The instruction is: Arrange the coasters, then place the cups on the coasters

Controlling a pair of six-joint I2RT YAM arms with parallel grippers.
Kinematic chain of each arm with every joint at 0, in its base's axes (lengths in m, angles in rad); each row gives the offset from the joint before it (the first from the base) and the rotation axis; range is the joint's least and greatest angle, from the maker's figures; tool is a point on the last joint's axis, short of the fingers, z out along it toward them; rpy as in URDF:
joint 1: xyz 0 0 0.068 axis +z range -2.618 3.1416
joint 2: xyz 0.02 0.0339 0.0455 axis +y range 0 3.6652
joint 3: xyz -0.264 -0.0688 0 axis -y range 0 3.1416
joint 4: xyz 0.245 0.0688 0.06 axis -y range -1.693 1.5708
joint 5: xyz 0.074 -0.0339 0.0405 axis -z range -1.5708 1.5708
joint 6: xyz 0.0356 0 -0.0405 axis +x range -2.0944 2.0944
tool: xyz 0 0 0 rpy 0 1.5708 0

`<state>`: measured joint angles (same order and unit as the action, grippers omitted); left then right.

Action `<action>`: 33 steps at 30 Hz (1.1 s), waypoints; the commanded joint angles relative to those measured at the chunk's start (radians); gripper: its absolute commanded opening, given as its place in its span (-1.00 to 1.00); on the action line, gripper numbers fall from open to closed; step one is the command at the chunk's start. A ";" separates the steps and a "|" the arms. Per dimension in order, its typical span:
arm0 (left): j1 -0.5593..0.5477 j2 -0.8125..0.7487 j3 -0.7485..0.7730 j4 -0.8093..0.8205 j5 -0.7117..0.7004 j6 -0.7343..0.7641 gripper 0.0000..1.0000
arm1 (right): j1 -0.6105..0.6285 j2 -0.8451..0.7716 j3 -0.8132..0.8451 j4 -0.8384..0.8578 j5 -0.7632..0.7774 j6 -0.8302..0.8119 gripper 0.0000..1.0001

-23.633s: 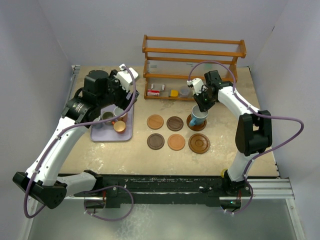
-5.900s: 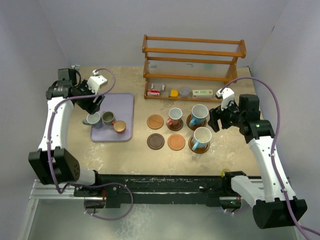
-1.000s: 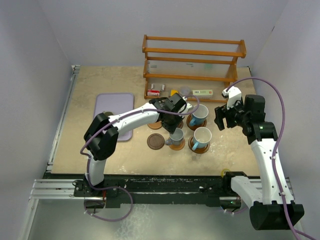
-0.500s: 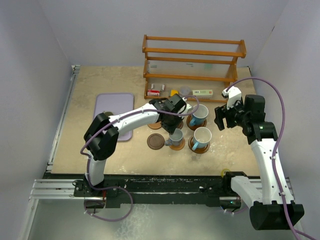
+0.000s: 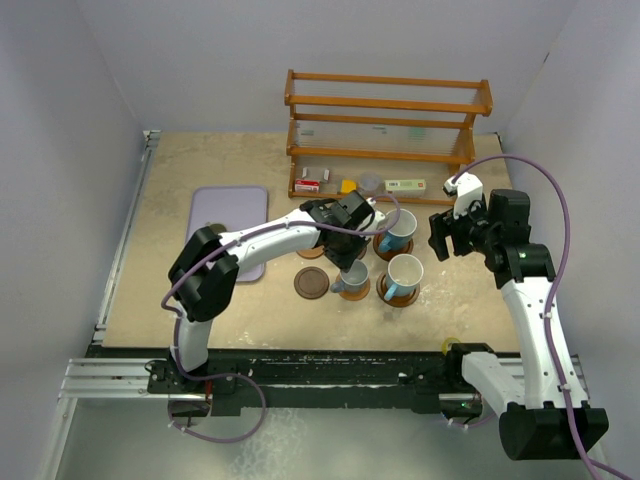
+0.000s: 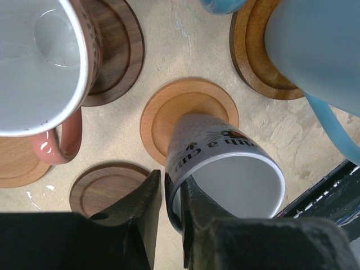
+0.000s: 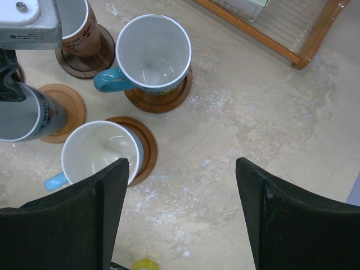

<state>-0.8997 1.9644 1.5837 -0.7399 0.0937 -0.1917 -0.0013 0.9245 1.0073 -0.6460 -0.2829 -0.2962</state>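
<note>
Top view: the left gripper hangs right over the light orange coaster, on which the grey mug stands, and it hides the mug's far rim. Just left of that coaster lies a bare dark coaster. Just right of it stands the near light blue mug, and behind and to the right of it the far light blue mug. The right gripper hovers well to the right of the coaster, apart from every mug.

Left wrist view: the grey mug has its base on the light orange coaster. One finger stands outside the mug's wall and the other inside its mouth, with the rim between them. The jaws are close together, but whether they press the wall cannot be told. Up and left of the coaster the reddish mug sits on its own dark disc; up and right, the near light blue mug sits on a larger ringed coaster.

Right wrist view: this gripper's fingers stand wide apart with only bare table between them. The light orange coaster lies at the left edge, and both light blue mugs are to its right
</note>
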 commanded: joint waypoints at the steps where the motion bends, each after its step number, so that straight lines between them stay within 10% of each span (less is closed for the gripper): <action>1: -0.003 -0.057 -0.006 0.029 0.006 -0.009 -0.62 | -0.006 -0.011 0.002 0.020 -0.030 0.004 0.58; 24: 0.009 -0.431 -0.061 0.031 -0.123 0.227 0.33 | -0.005 -0.034 -0.016 0.009 -0.046 -0.005 0.58; 33: 0.213 -0.630 -0.155 0.001 0.018 0.360 0.41 | -0.006 -0.084 -0.018 0.002 -0.075 -0.029 0.64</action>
<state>-0.7479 1.4071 1.4567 -0.7273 0.0757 0.0738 -0.0013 0.8665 0.9836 -0.6525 -0.3157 -0.3038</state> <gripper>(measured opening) 0.702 0.814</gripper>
